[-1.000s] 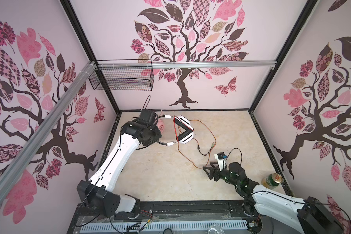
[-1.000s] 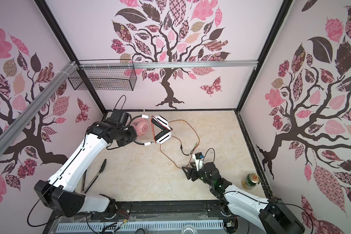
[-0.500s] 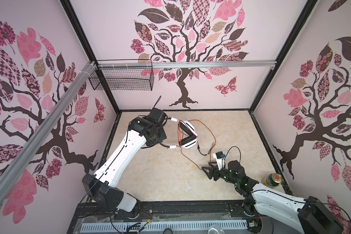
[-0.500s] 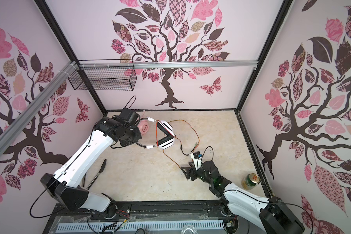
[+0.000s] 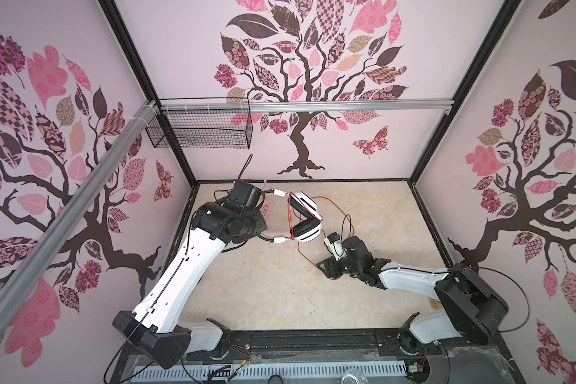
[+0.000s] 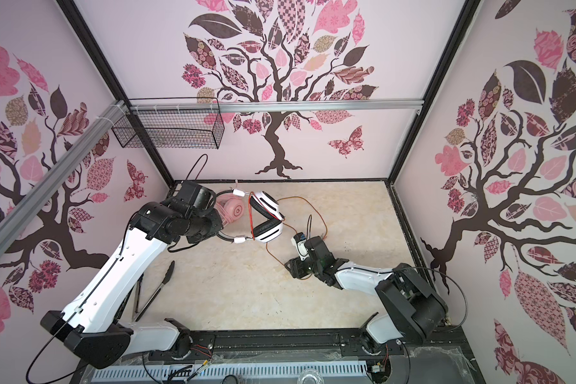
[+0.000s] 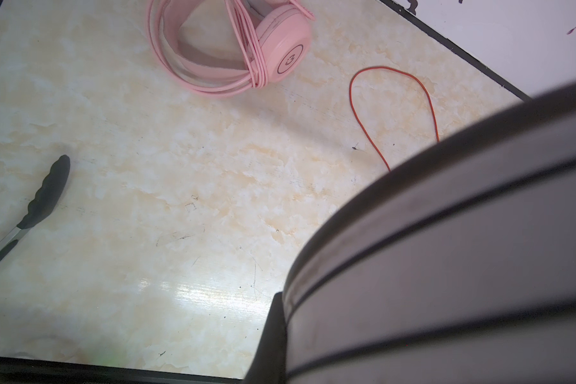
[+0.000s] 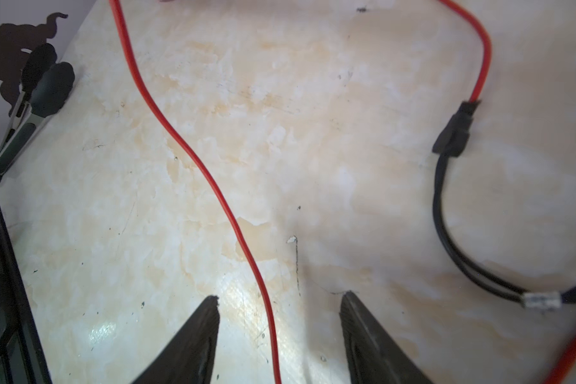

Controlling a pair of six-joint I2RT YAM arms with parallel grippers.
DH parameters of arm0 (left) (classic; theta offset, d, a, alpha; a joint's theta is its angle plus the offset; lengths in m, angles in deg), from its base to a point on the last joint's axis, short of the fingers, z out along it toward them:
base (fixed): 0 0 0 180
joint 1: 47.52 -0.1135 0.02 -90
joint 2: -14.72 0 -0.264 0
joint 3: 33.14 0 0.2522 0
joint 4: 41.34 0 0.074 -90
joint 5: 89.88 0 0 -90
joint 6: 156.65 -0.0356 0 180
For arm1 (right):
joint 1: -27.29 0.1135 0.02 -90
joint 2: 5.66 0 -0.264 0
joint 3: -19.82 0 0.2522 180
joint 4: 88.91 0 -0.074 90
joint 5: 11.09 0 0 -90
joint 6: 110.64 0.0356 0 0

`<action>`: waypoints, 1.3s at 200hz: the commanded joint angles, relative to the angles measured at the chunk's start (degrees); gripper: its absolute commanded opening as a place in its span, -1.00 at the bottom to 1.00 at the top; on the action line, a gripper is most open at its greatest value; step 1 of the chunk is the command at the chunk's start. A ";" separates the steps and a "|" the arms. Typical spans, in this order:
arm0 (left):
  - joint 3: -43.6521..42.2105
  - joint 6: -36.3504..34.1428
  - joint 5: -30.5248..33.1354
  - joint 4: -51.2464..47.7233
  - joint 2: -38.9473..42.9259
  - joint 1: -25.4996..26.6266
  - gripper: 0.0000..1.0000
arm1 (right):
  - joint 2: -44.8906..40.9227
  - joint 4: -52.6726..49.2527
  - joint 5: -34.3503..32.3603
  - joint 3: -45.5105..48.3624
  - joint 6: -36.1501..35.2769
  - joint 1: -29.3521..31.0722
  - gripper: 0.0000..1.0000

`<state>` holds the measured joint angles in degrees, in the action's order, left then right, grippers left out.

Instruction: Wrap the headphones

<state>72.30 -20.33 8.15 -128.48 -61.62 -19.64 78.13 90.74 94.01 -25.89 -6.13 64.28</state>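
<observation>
The white headphones point(image 5: 304, 219) point(image 6: 267, 217) with black ear pads hang above the table, a few turns of orange-red cable round the cups. My left gripper point(image 6: 220, 229) is shut on their headband point(image 7: 446, 266), which fills the left wrist view beside one dark finger point(image 7: 273, 332). The pink headphones point(image 6: 231, 211) point(image 7: 246, 50) lie on the table behind, their pink cable wound round them. The loose orange-red cable point(image 8: 213, 186) point(image 5: 308, 262) trails over the table and runs between the fingers of my right gripper point(image 8: 280, 299) point(image 5: 323, 266), which is open and low over the surface.
Black-tipped tongs point(image 6: 156, 289) point(image 7: 43, 196) point(image 8: 37, 99) lie by the left wall. The cable's black connector point(image 8: 453, 133) and its black leads lie to one side of my right gripper. A wire basket point(image 5: 200, 129) hangs on the back-left wall.
My left arm has carried the white headphones a little higher. My right gripper has slid left over the cable and its fingers have narrowed somewhat.
</observation>
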 commanded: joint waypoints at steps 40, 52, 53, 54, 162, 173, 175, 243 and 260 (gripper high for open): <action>-1.11 0.43 -2.67 4.57 2.49 -0.98 -1.00 | 5.39 -2.63 7.06 -0.58 -0.38 0.17 0.15; -1.15 0.43 -2.67 4.69 2.66 -1.18 -1.00 | 5.57 -1.82 8.19 0.15 -0.05 0.18 0.11; -1.15 0.39 -2.63 4.67 2.67 -1.21 -1.00 | 5.54 -1.77 8.28 0.18 -0.02 0.14 0.10; -1.15 0.37 -2.69 4.71 2.68 -1.19 -1.00 | 5.52 -1.66 8.42 0.24 0.08 0.16 0.09; -1.35 4.54 2.75 3.86 1.87 -2.48 -1.00 | -8.47 -16.67 -5.75 0.40 -4.52 11.46 -1.00; -1.58 5.43 3.03 4.02 1.90 -2.57 -1.00 | -9.30 -17.96 -7.36 -0.20 -4.49 13.58 -1.00; -1.59 5.57 3.04 4.12 1.89 -2.57 -1.00 | -9.49 -18.33 -7.77 -0.41 -4.55 13.97 -1.00; -4.10 10.60 4.77 6.09 1.44 -2.57 -1.00 | -10.85 -26.66 -20.54 -8.40 -6.38 29.88 -1.00; -4.97 12.39 7.10 6.10 1.22 -2.57 -1.00 | -12.59 -27.15 -23.11 -9.70 -7.57 33.84 -1.00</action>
<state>68.59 -12.44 12.15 -127.11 -60.79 -22.09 69.32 67.55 76.89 -32.55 -11.66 93.96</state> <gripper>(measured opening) 0.068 0.060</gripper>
